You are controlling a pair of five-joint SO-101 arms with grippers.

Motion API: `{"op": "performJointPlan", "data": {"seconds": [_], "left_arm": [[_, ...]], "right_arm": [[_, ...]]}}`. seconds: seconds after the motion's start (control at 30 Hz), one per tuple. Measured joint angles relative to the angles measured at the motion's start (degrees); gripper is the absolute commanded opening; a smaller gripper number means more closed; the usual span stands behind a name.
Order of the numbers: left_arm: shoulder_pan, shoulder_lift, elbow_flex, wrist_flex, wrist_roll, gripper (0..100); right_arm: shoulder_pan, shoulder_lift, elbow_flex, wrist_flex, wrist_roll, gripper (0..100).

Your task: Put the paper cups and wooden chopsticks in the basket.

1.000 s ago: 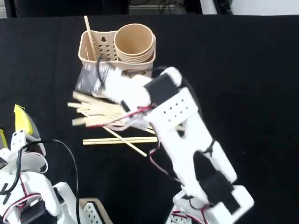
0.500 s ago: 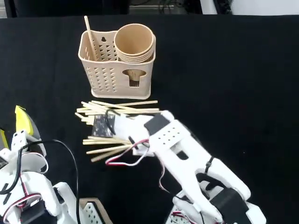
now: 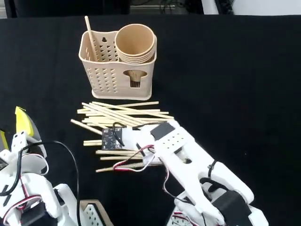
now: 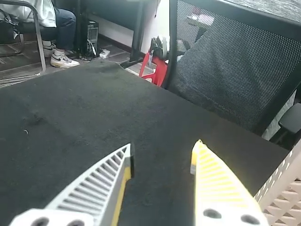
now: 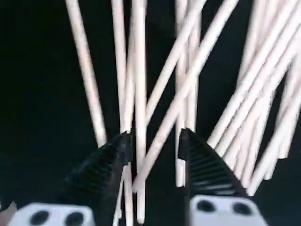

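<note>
Now we see the right gripper (image 5: 153,136) has returned from the beige perforated plastic basket (image 3: 108,77), which holds the stacked tan paper cups (image 3: 135,42), to the loose pale wooden chopsticks (image 3: 122,115) in front of it, jaws parted astride some sticks for the next pick, while the left gripper (image 4: 162,153) waits open and empty.

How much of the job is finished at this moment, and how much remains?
Done: the paper cups sit stacked in the basket, with one chopstick standing beside them. In hand: the right gripper, open, over the loose chopsticks on the table. Remaining: that whole pile.
</note>
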Motion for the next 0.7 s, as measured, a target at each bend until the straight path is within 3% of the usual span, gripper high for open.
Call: {"op": "performJointPlan", "data": {"seconds": [0.13,0.43,0.7], "left_arm": [[0.00,0.00,0.00,0.00,0.00,21],[0.00,0.00,0.00,0.00,0.00,21],[-0.09,0.00,0.00,0.00,-1.14,21]], "right_arm": [[-0.53,-0.26,-3.34,2.90,-0.53,17.4],[-10.46,-0.44,-0.62,-0.70,-7.74,17.3],[-16.26,-0.44,0.44,2.37,-11.43,17.3]]}}
